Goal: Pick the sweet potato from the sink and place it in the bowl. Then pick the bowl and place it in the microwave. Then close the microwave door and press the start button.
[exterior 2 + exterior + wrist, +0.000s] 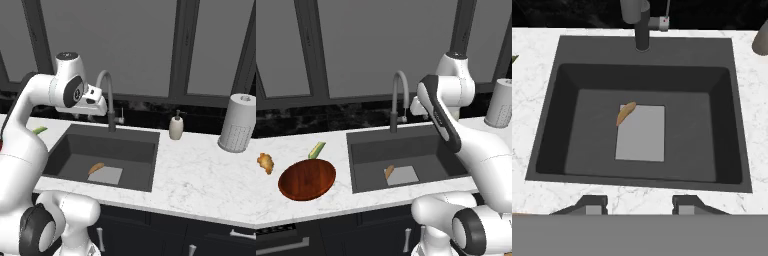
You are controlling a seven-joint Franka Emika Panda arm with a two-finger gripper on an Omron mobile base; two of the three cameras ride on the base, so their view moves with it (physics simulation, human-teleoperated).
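Observation:
The sweet potato (625,113) is a small tan-orange tuber lying on the sink floor, at the far left corner of the light grey square plate (641,134). It also shows in the base views (389,171) (96,167). The sink (702,85) is a dark grey basin (406,145) (110,145). My gripper (639,205) hangs high above the sink's near edge, open, with nothing between its fingers. The reddish-brown bowl (307,179) sits empty on the counter left of the sink. The microwave and its door are out of view.
The curved faucet (400,97) (107,97) rises behind the sink, close to my hand. A knobby golden lump (265,162) and a pale green stalk (317,149) lie by the bowl. A soap bottle (176,127) and a paper towel roll (238,122) stand at right.

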